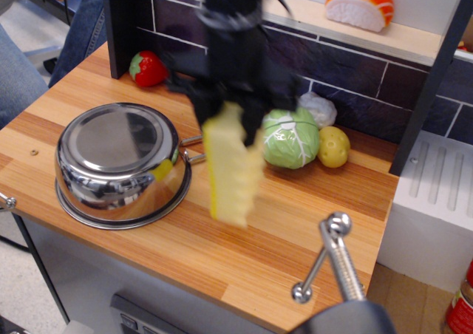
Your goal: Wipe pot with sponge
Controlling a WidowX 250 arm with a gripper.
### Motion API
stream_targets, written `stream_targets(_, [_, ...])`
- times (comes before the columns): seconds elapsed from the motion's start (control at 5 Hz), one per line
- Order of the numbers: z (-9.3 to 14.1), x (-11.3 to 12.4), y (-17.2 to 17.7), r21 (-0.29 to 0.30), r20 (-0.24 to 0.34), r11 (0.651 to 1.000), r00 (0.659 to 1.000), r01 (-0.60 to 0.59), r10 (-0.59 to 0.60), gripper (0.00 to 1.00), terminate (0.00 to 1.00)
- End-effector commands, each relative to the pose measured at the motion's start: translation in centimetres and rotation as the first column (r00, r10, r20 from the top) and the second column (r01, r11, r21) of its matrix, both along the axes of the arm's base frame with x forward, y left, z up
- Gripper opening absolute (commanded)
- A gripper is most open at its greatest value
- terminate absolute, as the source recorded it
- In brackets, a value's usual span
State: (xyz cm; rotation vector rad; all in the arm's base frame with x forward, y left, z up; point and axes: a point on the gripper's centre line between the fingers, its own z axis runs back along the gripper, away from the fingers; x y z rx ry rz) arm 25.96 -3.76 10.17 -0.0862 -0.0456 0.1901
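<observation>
One sponge [231, 168], one pot [120, 162], and they are nearly side by side! The gripper [230, 120] hangs over the middle of the tabletop [310, 208] with its black fingers clamped on the sponge's top end, so the pale yellow block dangles upright beneath, wavy edge toward three o'clock. It is blurred and looks clear of the wood, though I can't be sure of that.

The pot sits at nine o'clock from the sponge, upside down by the look of it, flat shiny base up and flared rim on the wood, its wire handle [201, 146] pointing to three o'clock and running right behind the sponge. Just beside the arm at three o'clock are a green cabbage [290, 138], a small yellow potato [334, 147] and something whitish tucked behind them; a strawberry [148, 69] rests at eleven o'clock by the wall.

Now the risks, as I judge them. Only the top of that foam is pinched, so a hard press against the steel could bend it or drag it out of the fingers. The pot stands loose near the tabletop's front edge, so a sideways shove might slide it. Coming across low, the sponge could snag that handle.
</observation>
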Motion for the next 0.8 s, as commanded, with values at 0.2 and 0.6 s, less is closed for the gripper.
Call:
stream_targets(0.2, [3.7, -0.2, 7.9, -0.046, 0.028, 0.992, 0.992, -0.119, 0.12, 0.0, 0.0])
stream_targets(0.6, [1.1, -1.3, 10.8, 0.035, 0.051, 0.995, 0.994, -0.095, 0.093, 0.0, 0.0])
